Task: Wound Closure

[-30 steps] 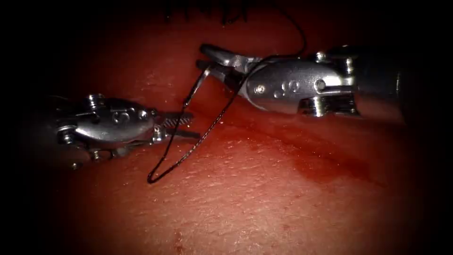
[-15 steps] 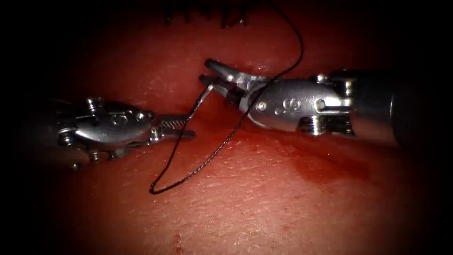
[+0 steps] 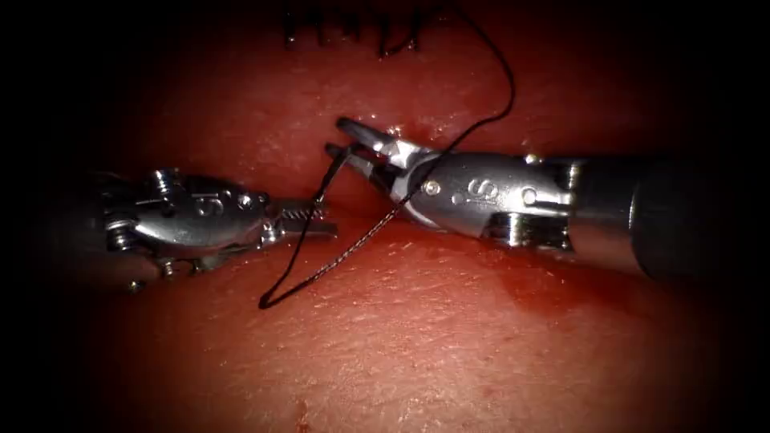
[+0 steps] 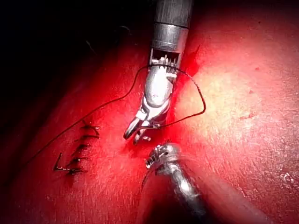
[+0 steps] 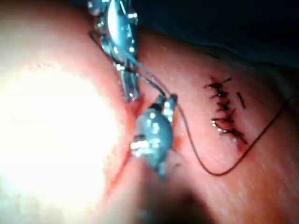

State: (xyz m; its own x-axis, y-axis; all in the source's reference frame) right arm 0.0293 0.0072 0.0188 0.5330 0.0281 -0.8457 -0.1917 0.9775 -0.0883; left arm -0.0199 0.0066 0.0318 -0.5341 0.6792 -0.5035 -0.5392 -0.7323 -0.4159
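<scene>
On the tissue (image 3: 417,353), black thread (image 3: 337,258) comes down from the stitches (image 3: 353,24), crosses my right tool's body, bends sharply at the lower left and climbs back. The returning strand runs in front of the narrowly parted jaws of my left tool (image 3: 330,220). Its upper end sits at the lower jaw of my right tool (image 3: 333,135), whose jaws are spread and grip nothing. I cannot tell whether that stiff upper stretch is needle or thread. The left wrist view shows the right tool (image 4: 132,136) just beyond the left tool (image 4: 152,161).
Red fluid (image 3: 553,289) pools along the cut under the right tool's shaft. The finished stitches (image 4: 77,149) lie in a row beyond both tools. In the right wrist view, thread (image 5: 210,171) curves in a loop near those stitches (image 5: 226,112).
My right tool has come down and slightly left, toward the left tool. The strand's upper end came down with it. The left tool's jaws have narrowed behind the strand.
</scene>
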